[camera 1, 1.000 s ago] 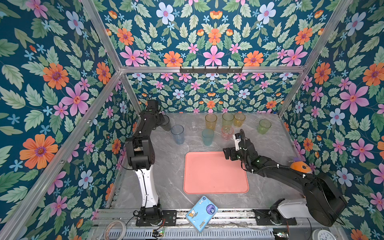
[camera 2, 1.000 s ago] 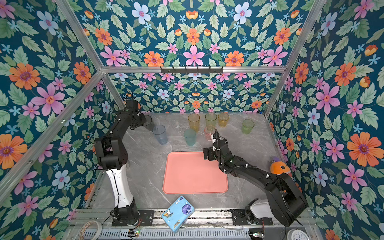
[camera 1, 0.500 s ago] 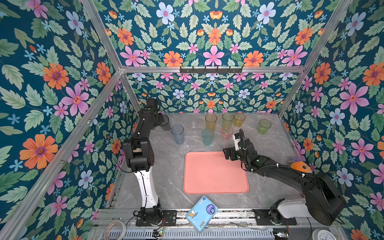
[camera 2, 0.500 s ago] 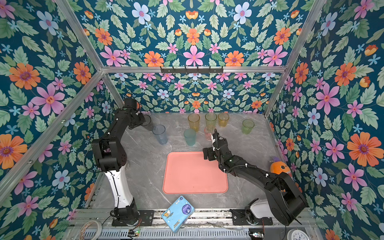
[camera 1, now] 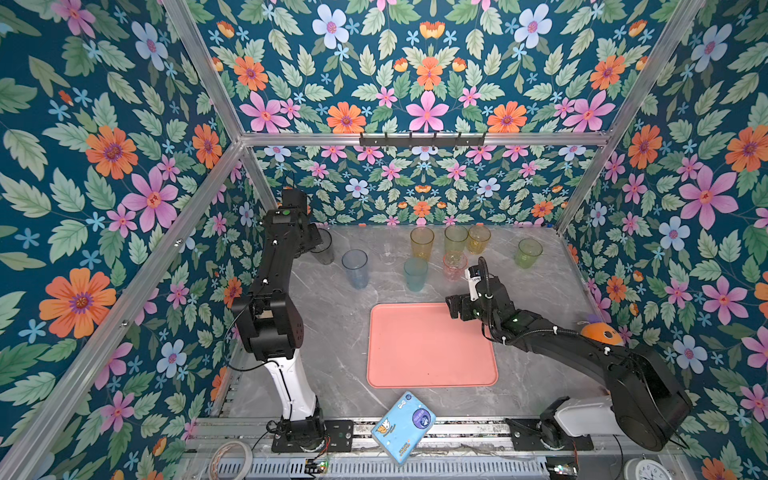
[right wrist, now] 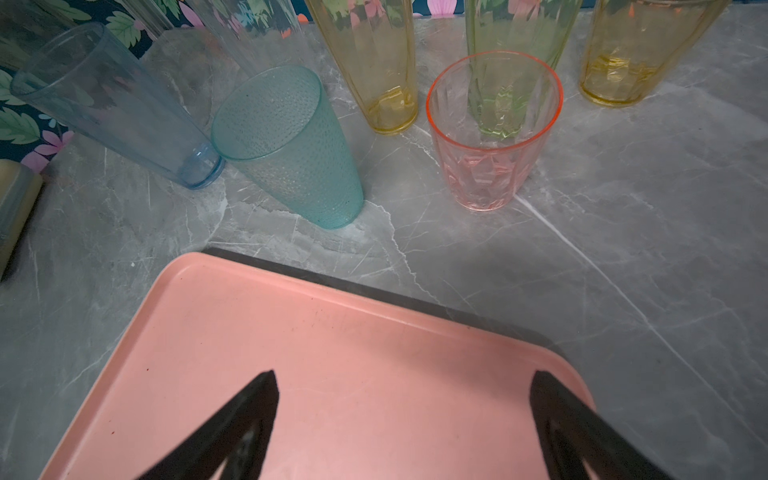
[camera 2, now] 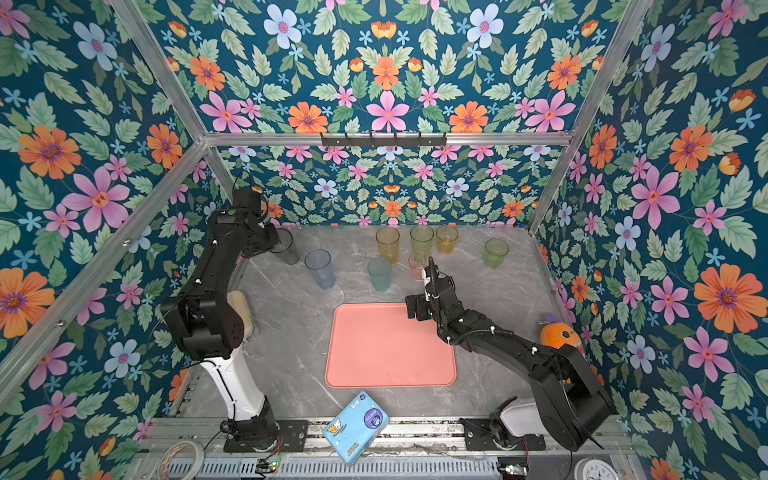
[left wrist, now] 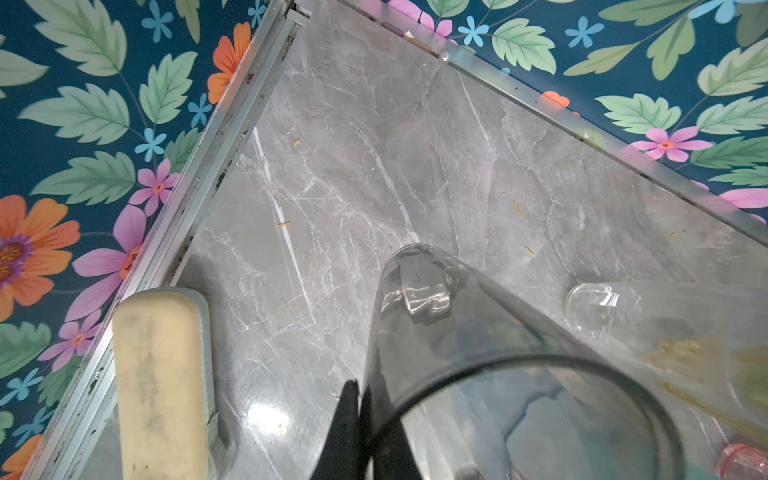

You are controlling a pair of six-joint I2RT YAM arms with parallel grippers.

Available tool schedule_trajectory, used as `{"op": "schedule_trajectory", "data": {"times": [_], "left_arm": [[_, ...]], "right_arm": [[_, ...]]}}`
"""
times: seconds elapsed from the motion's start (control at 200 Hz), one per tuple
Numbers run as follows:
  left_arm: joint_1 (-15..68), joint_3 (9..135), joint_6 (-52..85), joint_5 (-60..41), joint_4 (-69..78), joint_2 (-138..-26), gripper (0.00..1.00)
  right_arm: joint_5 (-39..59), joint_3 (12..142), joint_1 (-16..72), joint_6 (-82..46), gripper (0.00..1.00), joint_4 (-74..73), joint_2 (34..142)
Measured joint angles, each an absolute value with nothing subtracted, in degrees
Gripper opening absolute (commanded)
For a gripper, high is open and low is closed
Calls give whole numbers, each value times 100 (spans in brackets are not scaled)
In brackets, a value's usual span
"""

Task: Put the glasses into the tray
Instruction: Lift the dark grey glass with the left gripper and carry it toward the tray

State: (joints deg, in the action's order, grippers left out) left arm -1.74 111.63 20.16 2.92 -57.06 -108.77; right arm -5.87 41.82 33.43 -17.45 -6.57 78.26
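Left wrist view tells the most: the left gripper (left wrist: 359,390) has its fingers drawn tight together on the rim wall of the smoky grey tumbler (left wrist: 457,324), one finger outside the wall and one apparently inside. In both top views that tumbler is well beyond the far left corner of the tray (camera 1: 428,349). Whether its base is clear of the marble tabletop (camera 1: 332,332) I cannot tell.

The coming carry, as I judge it, runs diagonally in over the tray's far left corner. The pale blue tumbler (camera 1: 355,268) stands upright between the held glass and that corner, so it is the one most likely to be clipped.

Just beyond the tray's far edge stand the teal tumbler (camera 1: 415,274) and the pink tumbler (camera 1: 455,266), with more tinted glasses farther out behind them.

Over the tray's far right corner hovers the right gripper (right wrist: 403,374), its jaws spread wide and empty. The pink tumbler is upright almost straight ahead of them, so this arm is the nearer one for it. No glass is in the tray yet.
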Motion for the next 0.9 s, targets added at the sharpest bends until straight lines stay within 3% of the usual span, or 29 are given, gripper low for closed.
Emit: {"op": "schedule_trajectory", "data": {"times": [0.525, 0.9], "left_arm": [[126, 9994, 1769, 692, -6845, -9074, 0], [1278, 9413, 1918, 762, -7059, -8433, 0]], "right_arm": [[-548, 4276, 3343, -1769, 96, -558, 7933], [-552, 4344, 3343, -1785, 96, -408, 8029]]}}
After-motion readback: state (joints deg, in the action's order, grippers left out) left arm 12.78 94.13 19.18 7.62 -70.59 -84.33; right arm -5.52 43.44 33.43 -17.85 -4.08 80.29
